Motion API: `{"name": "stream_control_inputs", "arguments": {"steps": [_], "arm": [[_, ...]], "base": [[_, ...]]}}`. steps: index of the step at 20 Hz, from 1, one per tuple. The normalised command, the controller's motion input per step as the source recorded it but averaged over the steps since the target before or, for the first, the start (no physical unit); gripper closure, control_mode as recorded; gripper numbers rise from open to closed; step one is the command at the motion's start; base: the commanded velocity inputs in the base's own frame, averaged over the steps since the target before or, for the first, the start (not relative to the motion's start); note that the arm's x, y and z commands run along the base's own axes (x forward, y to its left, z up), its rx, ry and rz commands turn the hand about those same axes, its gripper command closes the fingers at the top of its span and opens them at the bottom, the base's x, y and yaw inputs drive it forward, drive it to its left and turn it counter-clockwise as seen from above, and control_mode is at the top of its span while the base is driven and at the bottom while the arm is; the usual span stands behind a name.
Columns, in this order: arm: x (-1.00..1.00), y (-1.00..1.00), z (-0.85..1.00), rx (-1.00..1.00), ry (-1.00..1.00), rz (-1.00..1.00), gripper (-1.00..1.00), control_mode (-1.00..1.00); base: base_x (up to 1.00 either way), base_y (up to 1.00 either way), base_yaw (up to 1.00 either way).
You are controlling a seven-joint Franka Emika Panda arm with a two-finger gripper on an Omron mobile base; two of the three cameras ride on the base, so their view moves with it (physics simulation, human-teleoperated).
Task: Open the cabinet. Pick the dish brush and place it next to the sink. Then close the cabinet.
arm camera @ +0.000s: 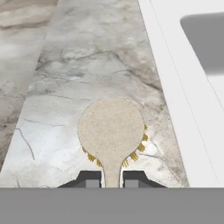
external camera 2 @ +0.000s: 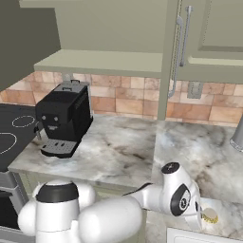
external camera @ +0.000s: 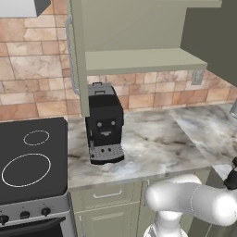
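The dish brush (arm camera: 111, 131) has a round beige head with yellow bristles under it, and its thin handle runs back between my fingertips. My gripper (arm camera: 112, 179) is shut on that handle and holds the brush low over the marble counter (arm camera: 87, 65), just left of the white sink (arm camera: 175, 78). From the right base camera, the brush head (external camera 2: 209, 216) shows just right of my hand, near the counter's front right corner. The cabinet (external camera: 139, 60) above the counter stands open, one door (external camera: 78, 55) swung out edge-on, and its plain shelf is bare.
A black coffee machine (external camera: 104, 122) stands on the counter under the open cabinet. A black stove top (external camera: 30, 157) lies to its left. The other open door (external camera 2: 23, 38) juts out overhead. A grey metal object (external camera 2: 237, 133) stands at the counter's far right.
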Motion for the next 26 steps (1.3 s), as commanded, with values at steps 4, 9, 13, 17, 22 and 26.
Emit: {"name": "stream_control_inputs", "arguments": {"steps": [4,9,13,17,22,26], "arm": [[0.03,-0.06,-0.28,0.01,0.00,0.01,1.00,-1.00],[0.10,-0.05,-0.25,0.01,0.01,0.00,1.00,-1.00],[0.13,-0.05,-0.22,0.00,0.00,0.00,1.00,-1.00],[0.07,-0.03,-0.25,0.01,0.02,0.00,1.00,-1.00],[0.00,0.00,-0.25,0.01,0.03,0.00,1.00,-1.00],[-0.07,0.00,-0.23,0.00,0.02,0.00,-1.00,-1.00]], "base": [[0.00,0.00,0.00],[0.00,0.00,0.00],[0.00,0.00,0.00],[0.00,0.00,0.00],[0.00,0.00,0.00],[0.00,0.00,0.00]]}}
